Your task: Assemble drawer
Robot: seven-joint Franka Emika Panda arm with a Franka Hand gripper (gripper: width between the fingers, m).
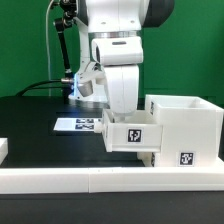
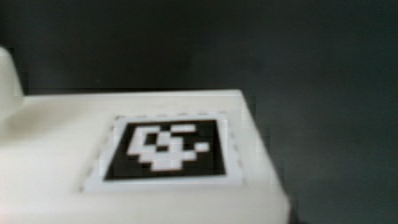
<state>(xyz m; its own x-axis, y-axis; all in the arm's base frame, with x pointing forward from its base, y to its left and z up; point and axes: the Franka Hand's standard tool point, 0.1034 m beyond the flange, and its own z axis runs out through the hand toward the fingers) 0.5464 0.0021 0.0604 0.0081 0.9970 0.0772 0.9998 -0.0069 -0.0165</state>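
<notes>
The drawer's large white casing [image 1: 186, 125] stands at the exterior view's right and carries a square tag [image 1: 186, 157] low on its front. A smaller white drawer box [image 1: 128, 135] with its own tag sits against the casing's left side, partly in it. The arm's hand [image 1: 118, 95] comes down into this box, and its fingers are hidden by the box. In the wrist view a blurred white face of the drawer [image 2: 71, 130] with a black-and-white tag [image 2: 169, 148] fills the lower left of the picture. No fingers show there.
The marker board [image 1: 78, 124] lies flat on the black table behind the small box. A low white rail [image 1: 90, 180] runs along the table's front edge. A small white piece [image 1: 3, 150] shows at the exterior view's left edge.
</notes>
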